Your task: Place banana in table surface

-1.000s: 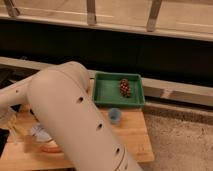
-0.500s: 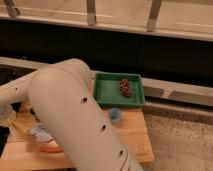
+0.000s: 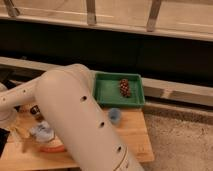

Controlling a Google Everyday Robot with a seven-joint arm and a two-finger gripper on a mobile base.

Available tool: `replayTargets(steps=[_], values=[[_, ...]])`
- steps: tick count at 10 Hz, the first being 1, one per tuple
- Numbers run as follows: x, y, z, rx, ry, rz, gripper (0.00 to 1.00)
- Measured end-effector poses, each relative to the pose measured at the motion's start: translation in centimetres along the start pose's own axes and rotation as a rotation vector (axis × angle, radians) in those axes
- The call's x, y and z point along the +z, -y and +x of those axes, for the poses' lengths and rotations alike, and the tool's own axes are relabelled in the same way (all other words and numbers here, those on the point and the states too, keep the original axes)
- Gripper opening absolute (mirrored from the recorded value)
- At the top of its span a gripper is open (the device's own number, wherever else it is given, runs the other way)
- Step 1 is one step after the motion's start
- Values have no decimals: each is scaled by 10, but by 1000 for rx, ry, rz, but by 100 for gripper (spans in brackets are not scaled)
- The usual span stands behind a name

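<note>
Little changes between the earlier pictures and this one: the large pale arm fills the foreground in almost the same pose, bent over the left part of the table surface. Only at the far left is there a small difference. The banana, a thin pale yellow curve, now seems to sit a bit lower, close to the wood near the left edge, though it is too small for me to say if it touches the wood.

The gripper is, in my judgement, at the end of the pale arm, just above the banana. How far it is open, and whether it has hold of the banana, I cannot tell.

A red-orange long item lies near the banana, with a pale bluish object just above it. A small blue cup stands near the green tray, which holds a dark cluster.

I judge that the placing is near its end, over the bare wood, though whether the release is under way I cannot tell.
</note>
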Motion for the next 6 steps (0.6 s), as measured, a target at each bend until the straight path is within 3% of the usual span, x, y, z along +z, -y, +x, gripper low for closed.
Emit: replayTargets(steps=[4, 6], values=[[34, -9, 8, 20, -12, -96, 77], [36, -9, 12, 33, -11, -110, 80]])
